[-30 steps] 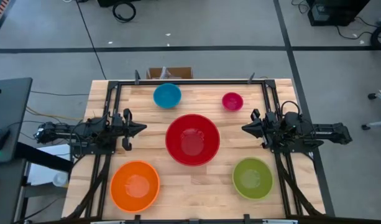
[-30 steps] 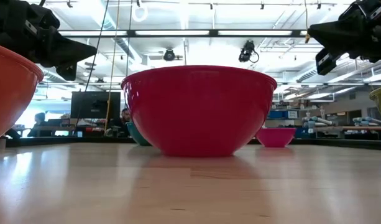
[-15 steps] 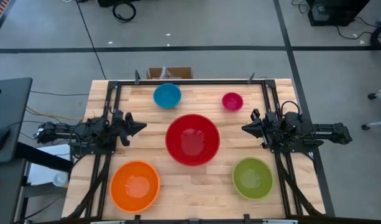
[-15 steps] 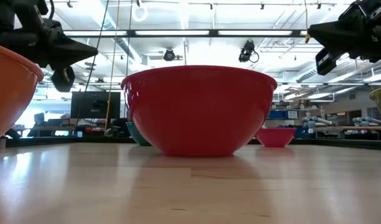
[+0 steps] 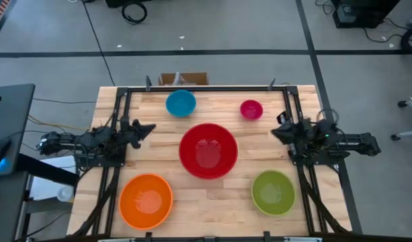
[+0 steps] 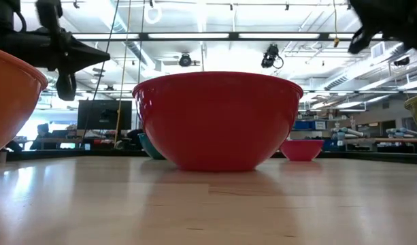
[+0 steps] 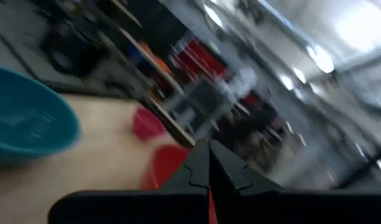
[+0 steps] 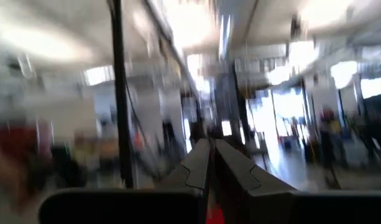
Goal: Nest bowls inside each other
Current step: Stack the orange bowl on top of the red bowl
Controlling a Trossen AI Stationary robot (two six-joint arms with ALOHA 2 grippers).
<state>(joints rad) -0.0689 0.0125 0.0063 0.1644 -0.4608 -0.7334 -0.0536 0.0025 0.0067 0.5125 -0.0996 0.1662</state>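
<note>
Five bowls stand upright on their bases on the wooden table (image 5: 232, 205). The red bowl (image 5: 208, 150) is in the middle, the blue bowl (image 5: 181, 103) and the small pink bowl (image 5: 251, 109) are toward the far edge, and the orange bowl (image 5: 146, 200) and the green bowl (image 5: 273, 192) are toward the near edge. My left gripper (image 5: 150, 126) hovers left of the red bowl, shut and holding nothing. My right gripper (image 5: 274, 132) hovers right of it, tipped upward, its fingers (image 8: 202, 163) together and holding nothing.
Black frame rails (image 5: 121, 107) run along the table's left, right and far sides. A cardboard box (image 5: 183, 78) sits just past the far edge. Bare wood lies between the bowls. In the low view the red bowl (image 6: 218, 119) fills the middle.
My left gripper has rolled about its own axis without leaving its place and has swung a little toward the far edge. My right gripper has tipped its fingers upward and risen, its tip drawing back toward the table's right edge. The bowls have kept still.
</note>
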